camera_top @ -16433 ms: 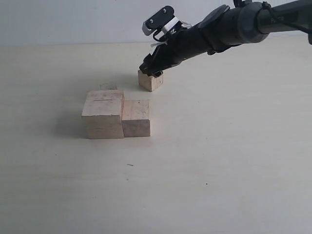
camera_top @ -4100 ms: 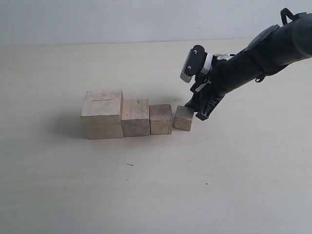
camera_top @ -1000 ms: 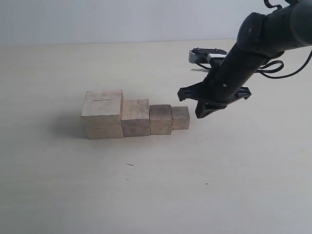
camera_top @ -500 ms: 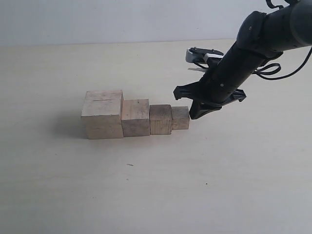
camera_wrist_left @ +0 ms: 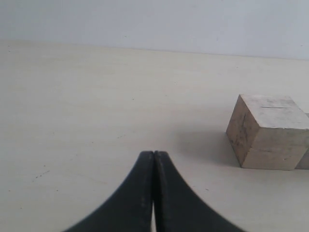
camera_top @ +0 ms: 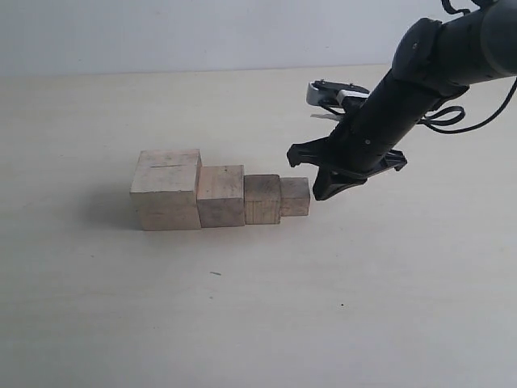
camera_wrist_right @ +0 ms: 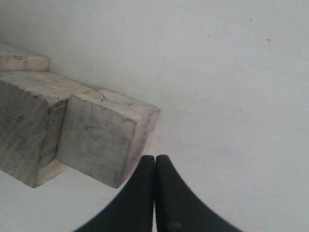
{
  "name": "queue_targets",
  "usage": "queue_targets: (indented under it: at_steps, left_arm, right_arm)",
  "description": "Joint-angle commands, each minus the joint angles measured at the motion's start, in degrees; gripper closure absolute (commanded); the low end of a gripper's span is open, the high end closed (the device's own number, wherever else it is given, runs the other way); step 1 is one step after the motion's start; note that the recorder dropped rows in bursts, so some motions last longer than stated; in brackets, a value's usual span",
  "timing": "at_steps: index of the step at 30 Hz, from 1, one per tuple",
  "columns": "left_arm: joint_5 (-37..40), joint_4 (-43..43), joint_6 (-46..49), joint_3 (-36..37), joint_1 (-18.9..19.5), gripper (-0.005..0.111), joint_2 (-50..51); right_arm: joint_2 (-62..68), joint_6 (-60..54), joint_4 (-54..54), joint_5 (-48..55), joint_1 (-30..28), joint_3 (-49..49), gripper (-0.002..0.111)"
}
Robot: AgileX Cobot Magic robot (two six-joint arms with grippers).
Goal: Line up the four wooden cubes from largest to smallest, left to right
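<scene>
The four wooden cubes stand in a touching row, largest (camera_top: pixel 166 190) at the left, then the second (camera_top: pixel 220 196), the third (camera_top: pixel 262 199) and the smallest (camera_top: pixel 295 196). My right gripper (camera_top: pixel 317 194) is shut with nothing in it, its tip against the smallest cube's right side. The right wrist view shows the shut gripper (camera_wrist_right: pixel 155 157) at the edge of the smallest cube (camera_wrist_right: pixel 104 140), beside the third cube (camera_wrist_right: pixel 24 130). My left gripper (camera_wrist_left: pixel 153 153) is shut and empty, well above the table, with the largest cube (camera_wrist_left: pixel 268 131) and its dark slit some way ahead.
The pale table (camera_top: pixel 258 307) runs out on all sides of the row. A light wall (camera_top: pixel 202 32) rises behind its far edge. The right arm (camera_top: pixel 428 65) slants down from the upper right.
The whole row of cubes has slid a little to the left, with my shut right gripper following against the smallest cube. The gripper was open earlier.
</scene>
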Motion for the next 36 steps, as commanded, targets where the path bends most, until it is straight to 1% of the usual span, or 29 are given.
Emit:
queue_targets:
  at_steps: [1, 7, 9, 13, 14, 16, 18, 21, 23, 25, 26, 30, 36]
  left_arm:
    - [-0.4, -0.2, -0.1, 0.0, -0.4, 0.107, -0.2]
    - [-0.4, -0.2, -0.1, 0.0, -0.4, 0.107, -0.2]
    - [-0.4, -0.2, -0.1, 0.0, -0.4, 0.107, -0.2]
    - [-0.4, -0.2, -0.1, 0.0, -0.4, 0.107, -0.2]
    - [-0.4, -0.2, -0.1, 0.0, -0.4, 0.107, -0.2]
    - [-0.4, -0.2, -0.1, 0.0, -0.4, 0.107, -0.2]
    - [-0.4, -0.2, -0.1, 0.0, -0.4, 0.107, -0.2]
    - [-0.4, -0.2, -0.1, 0.0, -0.4, 0.107, -0.2]
    - [-0.4, -0.2, -0.1, 0.0, -0.4, 0.107, -0.2]
    - [-0.4, -0.2, -0.1, 0.0, -0.4, 0.107, -0.2]
    - [-0.4, -0.2, -0.1, 0.0, -0.4, 0.107, -0.2]
    - [-0.4, -0.2, -0.1, 0.0, -0.4, 0.107, -0.2]
    - [-0.4, -0.2, -0.1, 0.0, -0.4, 0.107, -0.2]
  right_arm:
    - [0.2, 1.8, -2.0, 0.1, 0.1, -0.4, 0.108]
    - [0.2, 1.8, -1.7, 0.7, 0.1, -0.4, 0.108]
    - [-0.4, 3.4, -5.1, 1.2, 0.1, -0.4, 0.108]
    - [-5.1, 14.6, -20.4, 1.0, 0.1, -0.4, 0.108]
    - [-7.1, 15.2, -22.8, 0.5, 0.1, -0.4, 0.108]
    - [-11.4, 14.9, -23.7, -0.8, 0.1, -0.2, 0.108]
    - [-17.1, 10.8, -21.8, -4.7, 0.1, 1.4, 0.108]
    - [-28.5, -0.6, -9.1, -14.2, 0.1, 6.8, 0.108]
    - [-36.2, -10.6, -0.2, -20.3, 0.1, 11.8, 0.108]
    - [-42.2, -16.4, 5.5, -22.9, 0.1, 15.5, 0.108]
    - [-45.2, -18.1, 6.3, -23.0, 0.1, 17.0, 0.108]
    - [-54.7, -17.9, 6.3, -19.3, 0.1, 19.0, 0.108]
    - [-65.6, -17.9, 6.3, -19.1, 0.1, 19.0, 0.108]
